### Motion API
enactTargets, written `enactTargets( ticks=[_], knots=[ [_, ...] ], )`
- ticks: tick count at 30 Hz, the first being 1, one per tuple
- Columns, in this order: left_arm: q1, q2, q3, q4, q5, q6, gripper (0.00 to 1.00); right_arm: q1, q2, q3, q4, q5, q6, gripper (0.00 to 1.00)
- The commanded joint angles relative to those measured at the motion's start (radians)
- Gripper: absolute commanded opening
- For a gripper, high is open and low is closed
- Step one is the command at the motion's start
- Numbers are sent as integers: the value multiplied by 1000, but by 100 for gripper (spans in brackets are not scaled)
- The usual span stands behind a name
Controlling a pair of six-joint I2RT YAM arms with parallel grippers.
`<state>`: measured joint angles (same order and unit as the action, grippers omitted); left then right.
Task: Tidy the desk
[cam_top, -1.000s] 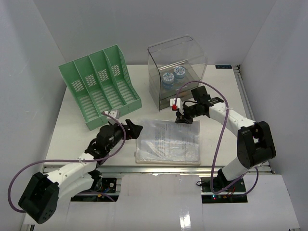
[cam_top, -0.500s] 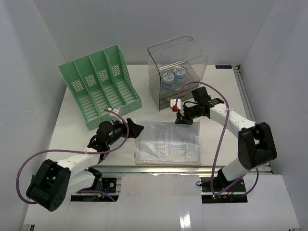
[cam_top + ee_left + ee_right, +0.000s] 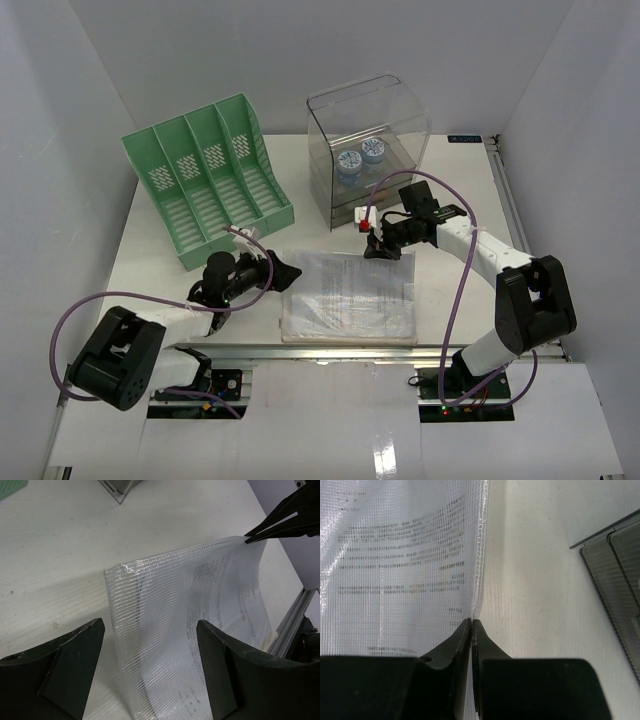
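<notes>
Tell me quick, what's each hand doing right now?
Left hand: open, straddling the edge of the mesh pouch, gripping nothing.
Right hand: closed, pinching a corner of the mesh pouch.

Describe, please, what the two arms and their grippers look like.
Both the left arm and the right arm have white links with bulky black joints, and a purple cable loops along each. The left gripper and right gripper are black, with two matte, wedge-shaped fingers that taper to thin tips. No markings are legible.
</notes>
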<state>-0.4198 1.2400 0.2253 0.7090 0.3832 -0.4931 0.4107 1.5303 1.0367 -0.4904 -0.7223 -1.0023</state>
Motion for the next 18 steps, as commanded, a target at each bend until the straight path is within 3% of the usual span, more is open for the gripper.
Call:
enactTargets(
  ticks=[1,15,18],
  knots=[
    [14,22,-20,98,72,22,84,-1,-42,0,21,-52,-9,8],
    [56,204,-35,284,198,-1,77,0,-58,-12,16,-57,-21,8],
    [58,226,-30,341,271,-9,67,0,-58,-17,15,-63,-24,8]
  ],
)
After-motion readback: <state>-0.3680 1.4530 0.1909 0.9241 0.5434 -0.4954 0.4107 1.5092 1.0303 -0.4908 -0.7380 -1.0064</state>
